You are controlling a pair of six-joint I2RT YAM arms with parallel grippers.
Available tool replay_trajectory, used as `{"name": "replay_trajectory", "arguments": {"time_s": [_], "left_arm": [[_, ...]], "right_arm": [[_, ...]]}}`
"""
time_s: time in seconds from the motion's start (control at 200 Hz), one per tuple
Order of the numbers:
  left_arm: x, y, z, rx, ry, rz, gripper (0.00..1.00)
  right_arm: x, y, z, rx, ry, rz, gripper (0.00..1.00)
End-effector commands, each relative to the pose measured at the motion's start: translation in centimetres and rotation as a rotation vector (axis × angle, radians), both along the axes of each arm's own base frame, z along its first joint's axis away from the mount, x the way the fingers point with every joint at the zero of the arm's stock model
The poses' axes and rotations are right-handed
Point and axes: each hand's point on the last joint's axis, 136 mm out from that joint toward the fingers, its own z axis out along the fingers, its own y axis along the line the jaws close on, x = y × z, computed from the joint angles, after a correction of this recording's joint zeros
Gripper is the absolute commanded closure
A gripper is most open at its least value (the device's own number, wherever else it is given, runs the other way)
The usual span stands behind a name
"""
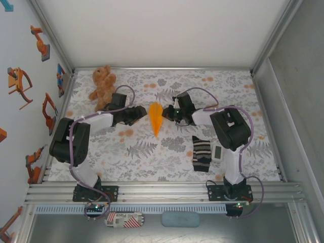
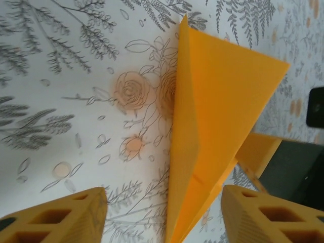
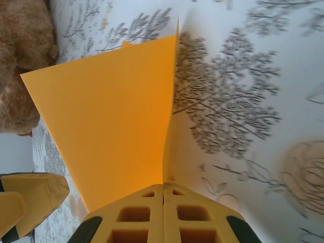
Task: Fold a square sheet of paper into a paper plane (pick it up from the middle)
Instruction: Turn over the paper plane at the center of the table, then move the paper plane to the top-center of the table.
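From above, the paper plane is sitting mid-frame on the floral desk as a narrow orange-yellow dart, its nose pointing toward the bottom. The left jaws are crowding its left side and the right jaws its right.

In the left wrist view, the left jaws are standing partly open at the bottom, straddling the plane's lower end without touching it. The fold is gaping, with one wing rising to the upper right. Closing off the crease could crush that wing — or catch a single layer.

In the right wrist view, the right jaws are pressing fully together at bottom centre, pinching the paper's edge. Pulling against such a thin sheet could tear it or slip it free.
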Motion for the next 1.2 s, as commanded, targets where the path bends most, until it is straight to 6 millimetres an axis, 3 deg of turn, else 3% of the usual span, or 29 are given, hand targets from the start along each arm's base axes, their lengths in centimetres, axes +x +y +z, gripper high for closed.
{"name": "replay_trajectory", "arguments": {"time_s": [0.0, 0.185, 0.371, 0.771, 0.976, 1.197], "left_arm": [[0.8, -1.7, 0.5, -0.064, -0.011, -0.047, 0.47], [1.4, -3.6, 0.5, -0.138, -0.012, -0.1, 0.5], [1.4, -4.0, -0.5, -0.126, 0.013, -0.116, 0.48], [2.3, -4.4, -2.8, -0.063, 0.091, -0.12, 0.78], [2.8, -3.6, -2.2, -0.052, 0.065, -0.089, 0.94], [2.7, -2.6, -1.5, -0.068, 0.026, -0.053, 0.98]], "right_arm": [[0.7, -0.1, 0.5, 0.048, -0.015, -0.016, 1.0], [0.7, -0.2, 0.4, 0.05, -0.013, -0.013, 1.0], [0.6, -0.1, 0.4, 0.052, -0.008, -0.01, 1.0], [0.4, -0.2, 0.1, 0.044, -0.002, -0.01, 1.0], [0.5, -0.8, 0.5, 0.041, -0.011, -0.027, 1.0], [0.5, -1.7, 0.8, 0.03, -0.02, -0.052, 1.0]]}}
